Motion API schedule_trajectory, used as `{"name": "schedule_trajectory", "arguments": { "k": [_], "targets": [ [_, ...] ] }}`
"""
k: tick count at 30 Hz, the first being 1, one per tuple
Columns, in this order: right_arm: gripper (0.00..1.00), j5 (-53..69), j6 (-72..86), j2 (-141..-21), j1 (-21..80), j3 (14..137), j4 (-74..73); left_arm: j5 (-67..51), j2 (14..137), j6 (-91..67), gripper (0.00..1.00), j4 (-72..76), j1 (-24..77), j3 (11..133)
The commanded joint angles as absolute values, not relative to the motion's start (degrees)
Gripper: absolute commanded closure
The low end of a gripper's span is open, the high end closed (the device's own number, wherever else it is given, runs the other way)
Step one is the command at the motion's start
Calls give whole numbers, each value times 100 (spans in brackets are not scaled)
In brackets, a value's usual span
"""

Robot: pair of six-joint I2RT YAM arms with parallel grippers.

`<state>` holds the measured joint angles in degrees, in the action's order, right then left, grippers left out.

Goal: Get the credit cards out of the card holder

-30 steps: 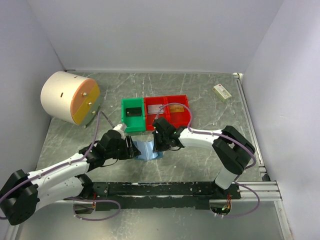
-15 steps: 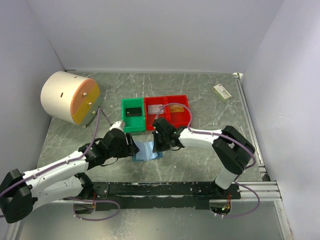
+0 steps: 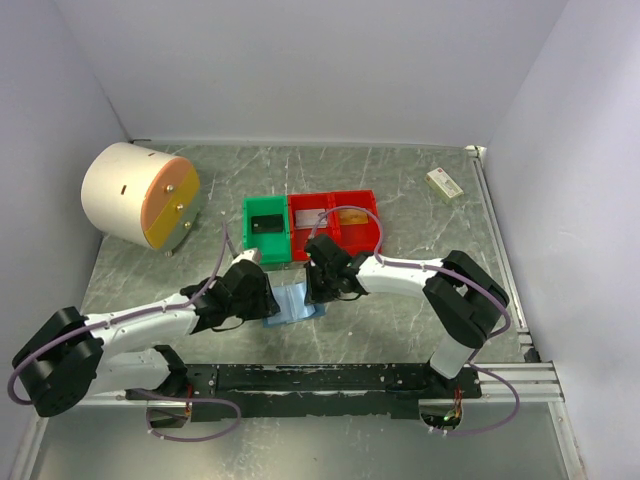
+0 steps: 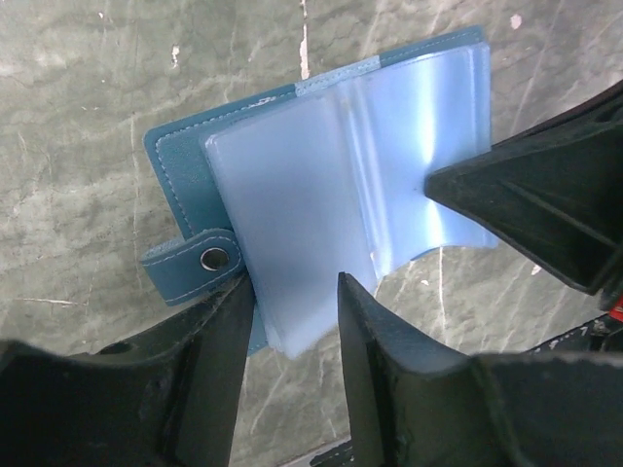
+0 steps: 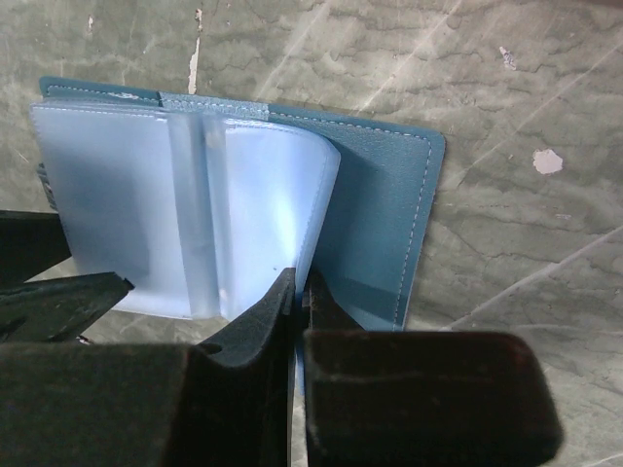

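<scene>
Card holder [image 3: 293, 300] lies open on our table [image 3: 420, 215], near the green bin [image 3: 265, 228].
Our right gripper [image 5: 298, 280] pinches a clear sleeve [image 5: 268, 209]; our left gripper [image 4: 292, 292] straddles the sleeves' edge, fingers apart.

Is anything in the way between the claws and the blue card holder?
No, nothing visible. The right claw pinches a clear sleeve of the card holder, and the left claw sits open around the sleeves' near corner.

The card holder [image 4: 180, 185] looks like matt, stitched blue leatherette, its inner sleeves [image 4: 292, 224] glossy translucent plastic.
</scene>
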<state>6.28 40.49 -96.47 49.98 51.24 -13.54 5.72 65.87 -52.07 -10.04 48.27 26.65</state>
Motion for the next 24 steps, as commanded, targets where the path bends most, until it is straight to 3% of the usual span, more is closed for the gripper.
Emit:
{"name": "schedule_trajectory", "arguments": {
  "k": [1, 14, 17, 20, 24],
  "targets": [
    [100, 710, 4035, -9741, 5019, 5165, -1424, 444, 6732, -5163, 52, -530, 4887, 2576],
    [100, 791, 3972, -9714, 5017, 5134, -1427, 787, 6651, -5378, 46, -1263, 5134, 2799],
    [100, 879, 3964, -9689, 5019, 5083, -1373, 622, 6868, -5305, 55, -822, 5172, 2739],
    [100, 867, 3926, -9606, 5026, 5029, -1384, 602, 7088, -5290, 73, -517, 5269, 2807],
    [100, 347, 3802, -9482, 5170, 5138, -1691, 1598, 7519, -5378, 90, -1451, 5776, 3520]
  ]
}}
